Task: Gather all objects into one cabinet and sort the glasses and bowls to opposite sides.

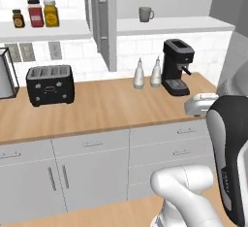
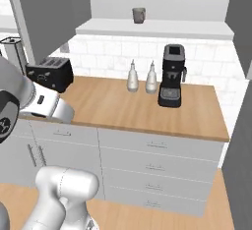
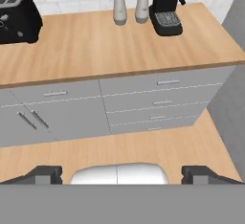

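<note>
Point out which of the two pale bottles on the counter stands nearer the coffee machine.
The right-hand bottle, next to the black coffee machine. The other bottle stands on its far side, toward the toaster.

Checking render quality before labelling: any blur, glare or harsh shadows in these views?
Left base view: even flat light, the mug soft-edged but readable. Right base view: the toaster slightly blurry, no glare. Hand view: crisp wooden counter, only faint shadows.

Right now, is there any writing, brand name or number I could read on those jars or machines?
None can be read.
Amber jars: light labels, blurred, no legible text.
Coffee machine: no visible lettering.
Toaster: front markings too small to read.
</note>
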